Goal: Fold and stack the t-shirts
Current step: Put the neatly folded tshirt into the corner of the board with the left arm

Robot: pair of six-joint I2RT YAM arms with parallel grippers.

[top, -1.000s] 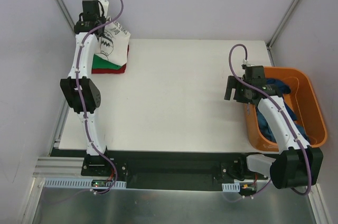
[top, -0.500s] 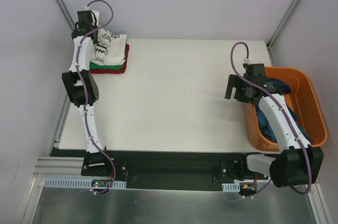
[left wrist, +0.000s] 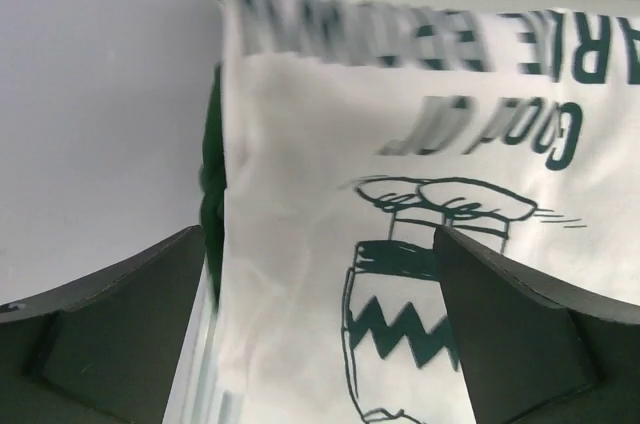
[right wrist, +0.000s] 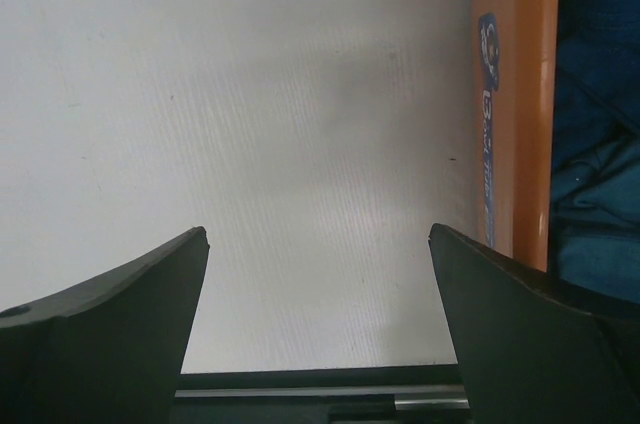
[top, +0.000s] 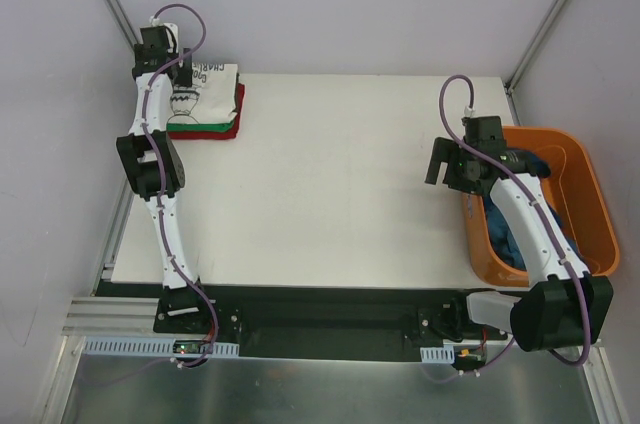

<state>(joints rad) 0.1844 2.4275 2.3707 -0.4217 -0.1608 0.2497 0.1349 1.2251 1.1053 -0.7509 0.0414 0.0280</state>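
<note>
T-shirts lie in a neat pile at the far left corner of the table. The white shirt is on top. It has a dark green drawing with a zigzag stripe and big letters on it. A dark green sleeve peeks out at one side. Under it is a green shirt, and a red shirt is at the bottom. The red one sticks out a little on the side away from the wall.

The left gripper is right over the white shirt, near the far edge. Its two fingers are spread wide apart, with no cloth pinched between them. I cannot tell if they touch the shirt.

A blue shirt is crumpled up inside the orange tub. The tub sits at the right edge of the table.

The right gripper is over the bare table, just beside the tub's left wall. Its fingers are wide apart too, and it holds nothing. The two grippers are well apart, one at each side of the table.
</note>
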